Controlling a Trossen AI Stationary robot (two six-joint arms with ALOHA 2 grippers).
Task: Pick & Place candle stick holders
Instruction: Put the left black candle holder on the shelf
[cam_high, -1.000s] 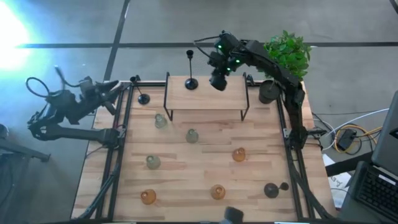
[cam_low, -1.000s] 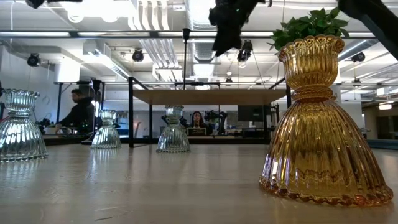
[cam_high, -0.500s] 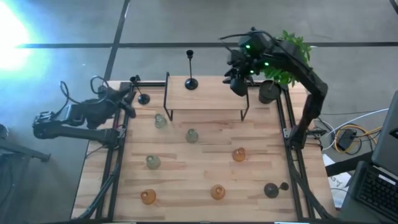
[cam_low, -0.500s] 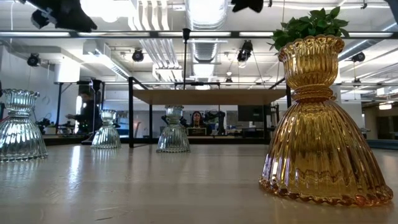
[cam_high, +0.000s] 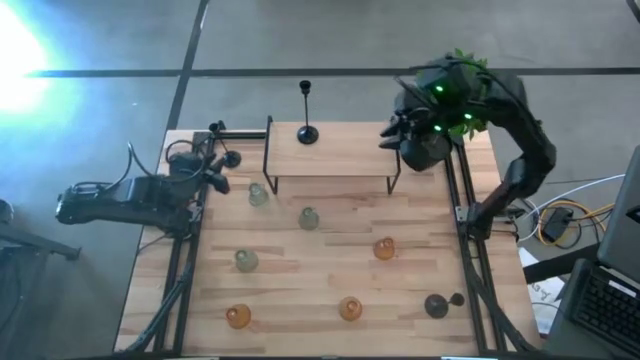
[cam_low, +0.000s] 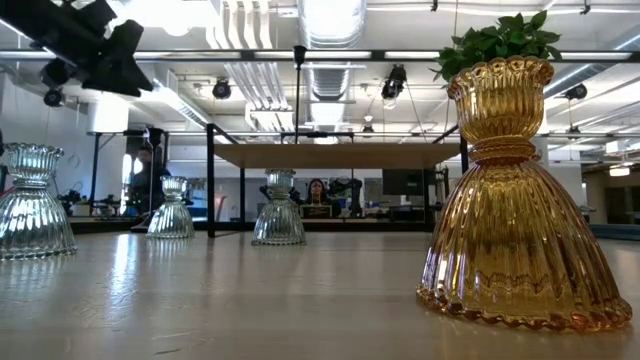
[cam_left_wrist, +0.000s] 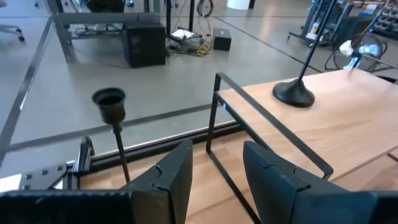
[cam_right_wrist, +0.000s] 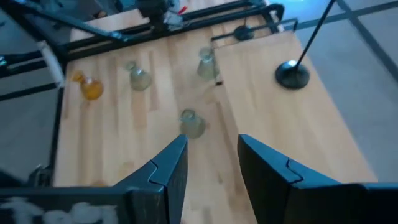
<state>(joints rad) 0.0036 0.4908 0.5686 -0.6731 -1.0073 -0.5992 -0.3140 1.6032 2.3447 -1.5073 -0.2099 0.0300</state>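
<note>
**Q:** Where do the candlesticks stand?

**A:** One black candlestick (cam_high: 307, 133) is upright on the raised shelf (cam_high: 340, 155) at the back of the bench (cam_high: 320, 285). I'd say that one is placed. A second candlestick (cam_high: 231, 158) stands upright on the back left corner of the bench, off the shelf. A third (cam_high: 437, 305) sits near the front right edge. The glass holders (cam_high: 309, 218), pale and amber, are spread over the open boards in front of the shelf, none of them touched.

**Q:** And your tools?

**A:** My left tool (cam_high: 214, 176) is just beside the corner candlestick. From its wrist I see the cup and stem (cam_left_wrist: 109, 104) close by one finger. The fingers are parted with nothing between them, so it's released and apparently lining up for the stem. My right tool (cam_high: 400, 135) hangs off the shelf's right end, by the plant (cam_high: 465, 80). It is also released and empty, looking down the bench.

**Q:** Why is the right one out there?

**A:** My guess is that it's staying clear of the shelf while the left works.

**Q:** What changed over the last second?

**A:** My right arm was over the shelf, close to the placed candlestick, and it has swung back toward the plant. My left arm was already by the corner candlestick and has come down lower beside it. No candlestick or glass holder has shifted.
</note>
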